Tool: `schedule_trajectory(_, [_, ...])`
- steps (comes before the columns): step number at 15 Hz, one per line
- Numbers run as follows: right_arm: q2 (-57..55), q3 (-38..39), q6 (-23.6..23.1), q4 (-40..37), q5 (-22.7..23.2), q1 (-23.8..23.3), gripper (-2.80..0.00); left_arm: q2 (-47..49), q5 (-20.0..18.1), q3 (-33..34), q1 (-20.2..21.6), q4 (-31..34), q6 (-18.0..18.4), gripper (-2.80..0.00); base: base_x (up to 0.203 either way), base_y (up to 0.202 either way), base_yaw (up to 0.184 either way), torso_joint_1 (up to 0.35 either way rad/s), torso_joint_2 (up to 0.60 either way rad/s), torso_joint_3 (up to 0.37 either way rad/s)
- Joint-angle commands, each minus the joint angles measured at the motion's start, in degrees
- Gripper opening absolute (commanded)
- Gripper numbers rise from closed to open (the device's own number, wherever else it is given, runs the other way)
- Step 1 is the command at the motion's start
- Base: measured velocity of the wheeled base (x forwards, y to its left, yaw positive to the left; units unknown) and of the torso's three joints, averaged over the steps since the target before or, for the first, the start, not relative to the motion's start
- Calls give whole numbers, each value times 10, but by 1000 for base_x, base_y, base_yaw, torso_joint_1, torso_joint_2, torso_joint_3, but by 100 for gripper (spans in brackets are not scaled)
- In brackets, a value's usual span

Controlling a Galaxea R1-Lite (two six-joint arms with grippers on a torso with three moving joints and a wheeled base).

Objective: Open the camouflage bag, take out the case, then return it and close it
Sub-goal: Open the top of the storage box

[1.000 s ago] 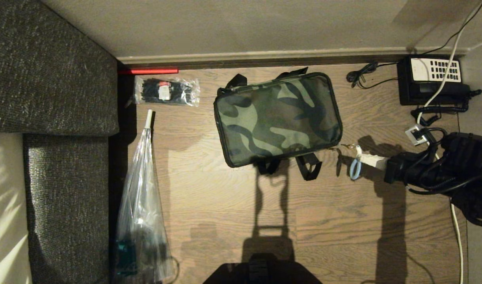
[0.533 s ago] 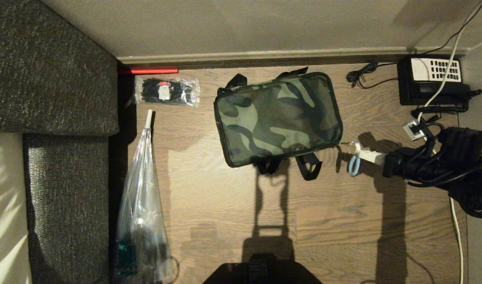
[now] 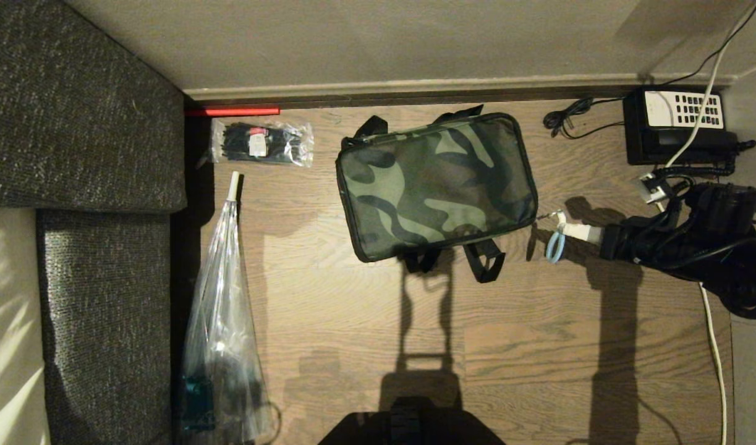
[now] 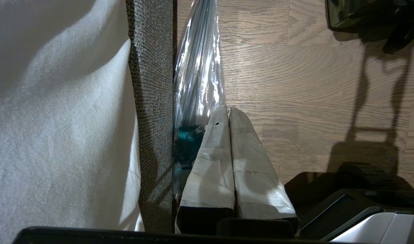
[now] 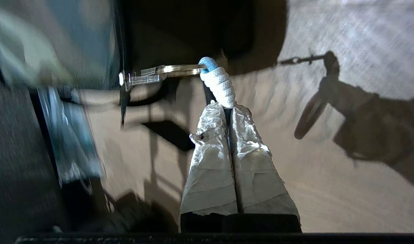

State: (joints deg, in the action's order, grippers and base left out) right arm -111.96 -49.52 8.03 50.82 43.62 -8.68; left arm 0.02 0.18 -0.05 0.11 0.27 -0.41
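Right gripper (image 3: 563,230) at centre right, fingers pinched on the blue pull loop (image 3: 554,246) beside the closed bag (image 3: 436,184); left gripper (image 4: 229,113) pressed shut.

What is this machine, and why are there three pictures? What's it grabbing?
It's a robot with two arms. One picture looks down from its head; the other two come from cameras on its wrists. On the wooden floor lie a zipped camouflage bag, a clear packet of black ties, a folded see-through umbrella and a black telephone. The right end effector is shut on a blue-and-white cord loop, joined by a metal ring to the bag's zipper pull. The left end effector is shut, empty and parked beside the sofa.
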Motion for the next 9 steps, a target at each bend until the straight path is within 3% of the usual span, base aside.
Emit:
schedule_trajectory(1, [1, -28, 43, -2, -10, 1, -280, 0, 0, 0, 0, 0, 0, -280, 0, 0, 0, 0, 0, 0])
schedule_trajectory(6, [-2, -57, 70, -4, -12, 2, -280, 0, 0, 0, 0, 0, 0, -280, 0, 0, 0, 0, 0, 0])
schedule_trajectory(9, [5, -74, 165, -5, -13, 14, -280, 0, 0, 0, 1, 0, 0, -280, 0, 0, 0, 0, 0, 0])
